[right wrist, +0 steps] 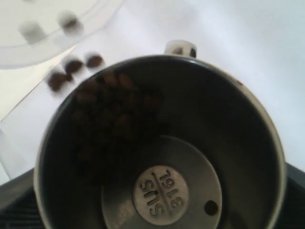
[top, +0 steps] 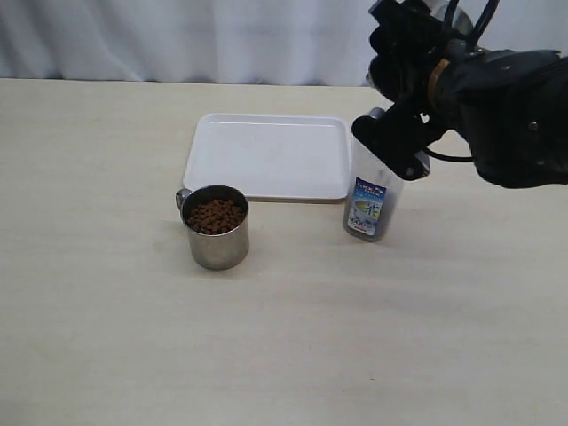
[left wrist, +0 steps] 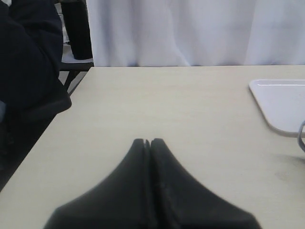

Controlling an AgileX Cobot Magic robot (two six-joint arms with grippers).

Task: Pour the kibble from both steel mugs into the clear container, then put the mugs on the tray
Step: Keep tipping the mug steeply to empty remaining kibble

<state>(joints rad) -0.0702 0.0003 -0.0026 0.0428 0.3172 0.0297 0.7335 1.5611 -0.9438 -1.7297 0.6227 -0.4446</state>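
While the right fingers [top: 395,142], clamped wide around the tilted mug [right wrist: 162,143], spill kibble [right wrist: 114,119] into the container [top: 368,209] beside the tray [top: 266,155], the left fingers [left wrist: 140,162] sit pressed together. The first pour is probably unfinished: tilt further, then fetch the full mug [top: 217,235] from the table [top: 106,311].

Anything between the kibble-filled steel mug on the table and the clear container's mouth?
Tabletop between the shiny cylindrical steel mug and the tall translucent plastic container looks bare. Over the container's mouth, the right end effector holds the second steel mug tilted, pouring brown kibble pellets.
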